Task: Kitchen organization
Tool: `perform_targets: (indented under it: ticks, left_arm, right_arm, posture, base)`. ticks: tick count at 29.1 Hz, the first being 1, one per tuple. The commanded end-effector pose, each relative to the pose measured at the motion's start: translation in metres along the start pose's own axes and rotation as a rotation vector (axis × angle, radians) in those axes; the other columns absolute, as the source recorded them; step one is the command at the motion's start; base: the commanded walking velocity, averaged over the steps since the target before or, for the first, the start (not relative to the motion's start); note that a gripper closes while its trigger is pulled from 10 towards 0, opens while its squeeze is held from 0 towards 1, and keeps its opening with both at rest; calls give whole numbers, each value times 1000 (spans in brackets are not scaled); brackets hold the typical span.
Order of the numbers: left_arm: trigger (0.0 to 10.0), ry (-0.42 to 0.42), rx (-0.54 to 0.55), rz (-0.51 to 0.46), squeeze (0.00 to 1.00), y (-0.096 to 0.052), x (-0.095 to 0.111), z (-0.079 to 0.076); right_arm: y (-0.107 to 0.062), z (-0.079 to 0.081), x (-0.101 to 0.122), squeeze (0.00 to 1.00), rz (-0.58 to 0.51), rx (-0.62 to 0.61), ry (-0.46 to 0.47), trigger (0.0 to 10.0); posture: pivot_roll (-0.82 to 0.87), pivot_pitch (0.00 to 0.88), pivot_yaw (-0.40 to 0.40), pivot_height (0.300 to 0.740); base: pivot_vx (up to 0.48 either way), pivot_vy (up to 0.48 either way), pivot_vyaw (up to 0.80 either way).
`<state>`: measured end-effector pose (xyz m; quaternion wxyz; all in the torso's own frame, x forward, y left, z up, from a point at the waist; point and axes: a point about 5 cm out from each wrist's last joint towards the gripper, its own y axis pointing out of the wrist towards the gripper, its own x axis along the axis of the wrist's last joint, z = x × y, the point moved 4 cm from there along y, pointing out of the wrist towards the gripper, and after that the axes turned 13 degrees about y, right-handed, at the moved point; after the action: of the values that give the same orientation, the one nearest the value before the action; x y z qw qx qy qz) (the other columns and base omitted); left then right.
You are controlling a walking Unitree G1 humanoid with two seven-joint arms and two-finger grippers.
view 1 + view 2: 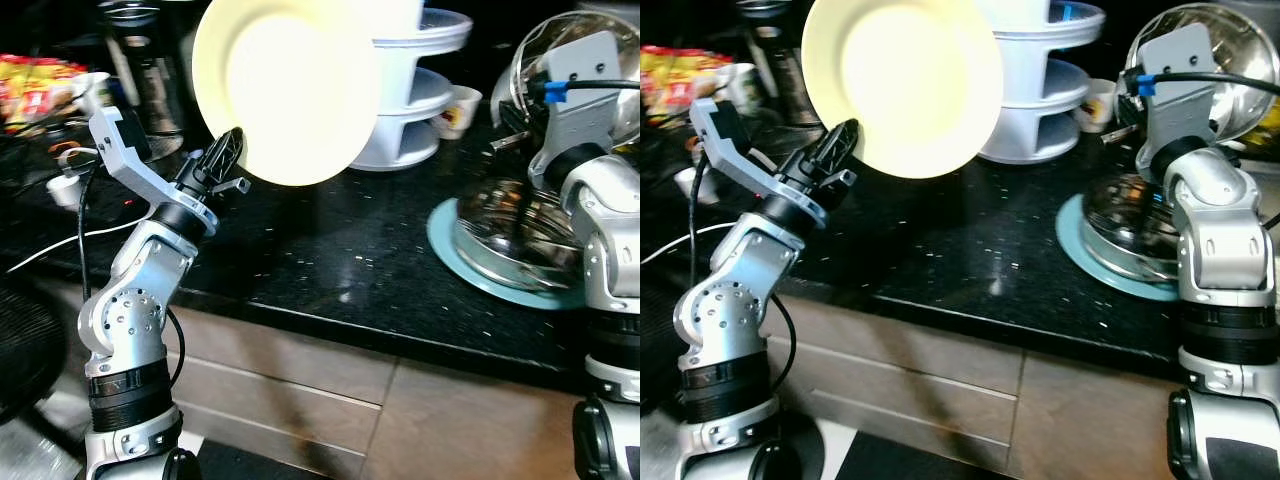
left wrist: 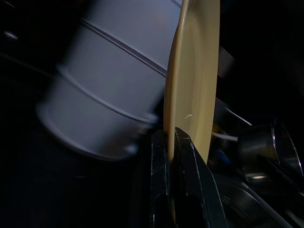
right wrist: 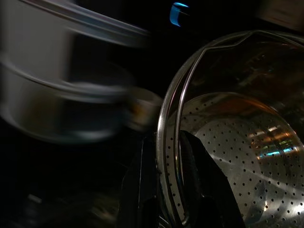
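My left gripper point(image 1: 228, 158) pinches the yellow plate point(image 1: 290, 85)'s rim; right gripper point(image 3: 167, 178) clamps the steel colander point(image 3: 232, 142). Keep both level, I judge, clear of the tiered rack point(image 1: 420, 90).

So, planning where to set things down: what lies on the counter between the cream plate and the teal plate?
Bare black countertop between cream plate and teal plate, seen in both eye views.

The left hand point(image 2: 171, 156) is clamped on the rim of a pale yellow plate point(image 2: 194, 80), one black finger point(image 2: 197, 180) on the plate's face and the other behind it. The plate is seen edge-on and stands upright. Just behind the plate is a blurred white tiered stand point(image 2: 104, 80), tilted in the picture. On the plate's other side, low down, lie shiny steel bowls point(image 2: 266, 152) in the dark
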<state>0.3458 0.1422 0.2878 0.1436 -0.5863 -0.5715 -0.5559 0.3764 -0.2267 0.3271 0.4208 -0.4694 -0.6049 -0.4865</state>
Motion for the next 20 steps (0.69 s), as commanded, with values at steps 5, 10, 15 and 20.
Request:
perform_targets:
  ticks: [5, 10, 15, 20]
  left_arm:
    - [10000, 49, 6, -59, 0, 4, 9, -6]
    - [10000, 65, 14, -79, 0, 6, 12, -7]
    - [10000, 85, 19, -90, 0, 7, 14, -9]
    - [10000, 89, 29, -96, 0, 8, 14, -7]
  right_arm:
    - [-2, 0, 14, 0, -50, -7, -9, 10000]
    - [-2, 6, 17, 0, -74, 18, -1, 10000]
    - [-2, 11, 17, 0, -75, 46, -5, 10000]
    - [-2, 17, 14, 0, -66, 76, 4, 10000]
  posture:
    - [-52, 0, 24, 740]
    - [-51, 0, 24, 740]
    - [-50, 0, 24, 740]
    - [-52, 0, 25, 740]
  base:
    - [0, 0, -763]
    - [0, 0, -303]
    - [0, -156, 0]
    - [0, -460, 0]
